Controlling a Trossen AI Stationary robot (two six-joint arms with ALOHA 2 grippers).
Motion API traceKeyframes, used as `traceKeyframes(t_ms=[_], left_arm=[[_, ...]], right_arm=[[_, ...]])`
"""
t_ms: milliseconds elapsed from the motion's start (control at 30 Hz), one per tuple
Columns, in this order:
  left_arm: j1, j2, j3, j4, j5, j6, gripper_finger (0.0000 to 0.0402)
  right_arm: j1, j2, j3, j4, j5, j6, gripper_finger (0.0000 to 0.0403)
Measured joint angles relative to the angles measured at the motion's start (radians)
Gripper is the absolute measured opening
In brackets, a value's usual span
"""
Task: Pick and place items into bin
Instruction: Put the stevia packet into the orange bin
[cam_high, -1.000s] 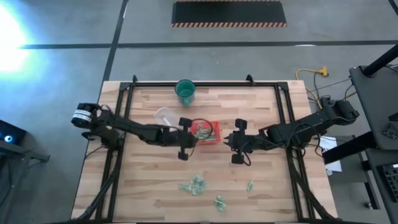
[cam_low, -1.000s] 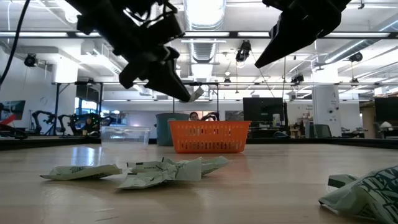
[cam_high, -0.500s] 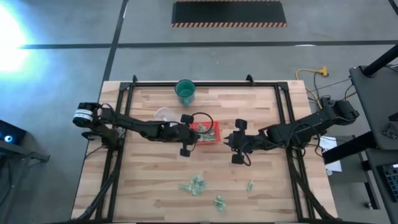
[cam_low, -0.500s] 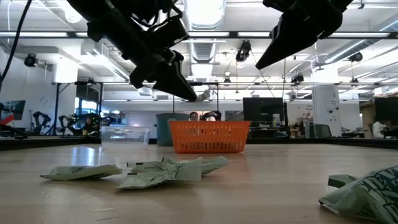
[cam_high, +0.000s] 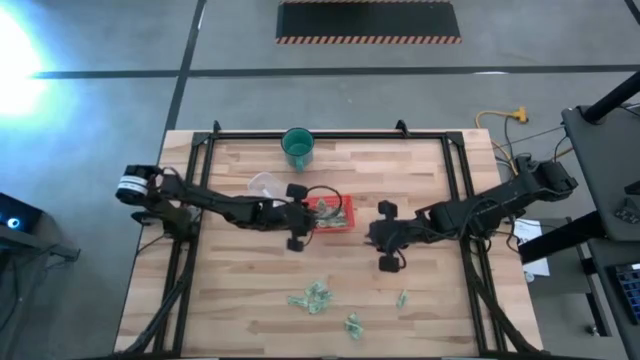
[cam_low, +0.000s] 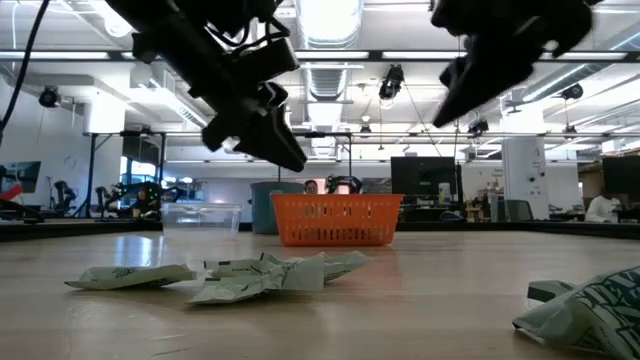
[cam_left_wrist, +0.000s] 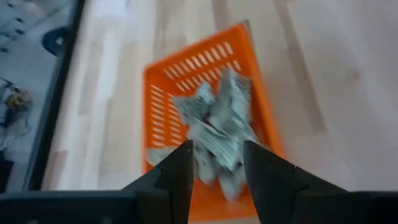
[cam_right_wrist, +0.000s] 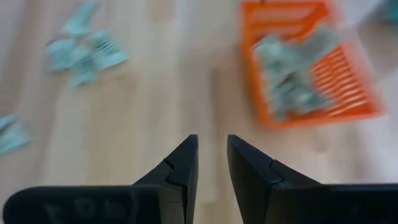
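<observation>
The bin (cam_high: 343, 222), a small red tray, stands mid-table with several pale-green items (cam_left_wrist: 217, 127) piled in it. More items lie loose near the table's front edge: a cluster (cam_high: 312, 297), one piece (cam_high: 352, 323) and another (cam_high: 401, 298). My left gripper (cam_high: 310, 217) hangs open over the bin's left end with nothing between its fingers (cam_left_wrist: 180, 171). My right gripper (cam_high: 371, 238) hovers right of the bin, clear of the table. Its fingers (cam_right_wrist: 183, 165) stand a narrow gap apart around nothing.
A green cup (cam_high: 297, 147) stands at the table's far edge, and a clear rectangular container (cam_high: 264, 186) sits just left of the bin. In the low view a crumpled piece (cam_low: 590, 310) lies close to the camera at the right.
My left gripper has opened over the bin and let go of the pale piece it carried at its fingertips; that piece no longer shows at the tips. My right gripper has drifted slightly toward the table's near edge.
</observation>
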Motion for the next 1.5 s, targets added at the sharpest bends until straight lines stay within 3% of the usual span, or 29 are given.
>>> traceKeyframes(t_ms=[233,433,533,933,1233,1500], left_arm=[[-0.055,-0.031,-0.009,-0.089,-0.001,-0.066,0.0123],[-0.089,-0.046,-0.012,-0.142,-0.003,-0.073,0.0123],[-0.09,-0.055,-0.015,-0.136,-0.004,-0.074,0.0123],[-0.092,-0.058,-0.027,-0.17,-0.006,-0.125,0.0123],[-0.095,-0.058,-0.027,-0.189,-0.007,-0.153,0.0123],[-0.095,-0.058,-0.027,-0.189,-0.007,-0.154,0.0123]], right_arm=[[0.057,0.0,-0.042,-0.003,-0.244,0.141,0.0077],[0.193,0.0,-0.047,-0.025,-0.272,0.269,0.0068],[0.272,0.0,-0.047,-0.025,-0.236,0.367,0.0068],[0.555,0.059,-0.039,-0.024,0.103,0.544,0.0068],[0.612,0.24,0.02,-0.03,0.122,0.603,0.0068],[0.61,0.315,0.135,-0.185,0.117,0.626,0.0068]])
